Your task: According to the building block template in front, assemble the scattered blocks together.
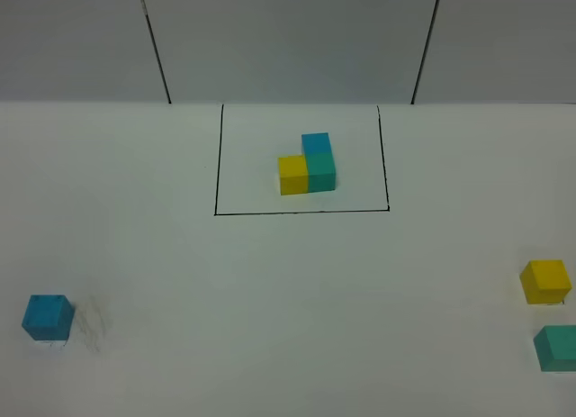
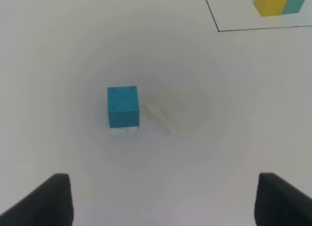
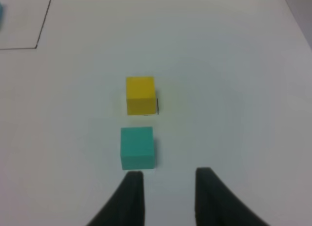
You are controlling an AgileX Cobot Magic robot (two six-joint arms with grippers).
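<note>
I counted 1 building block template (image 1: 307, 169), an L-shaped cluster of 3 cubes (yellow, teal-green, blue), inside 1 black-lined rectangle (image 1: 301, 212) on the white table (image 1: 270, 300). The 3 scattered blocks lay apart from it: 1 sky-blue cube (image 1: 47, 316) far left, and 1 yellow cube (image 1: 545, 281) and 1 teal-green cube (image 1: 558, 348) near each other, not touching, far right. The left gripper (image 2: 164, 179) faced the sky-blue cube, spread wide and empty. The right gripper (image 3: 168, 173) was partly open, gripping nothing, just short of the teal-green cube.
</note>
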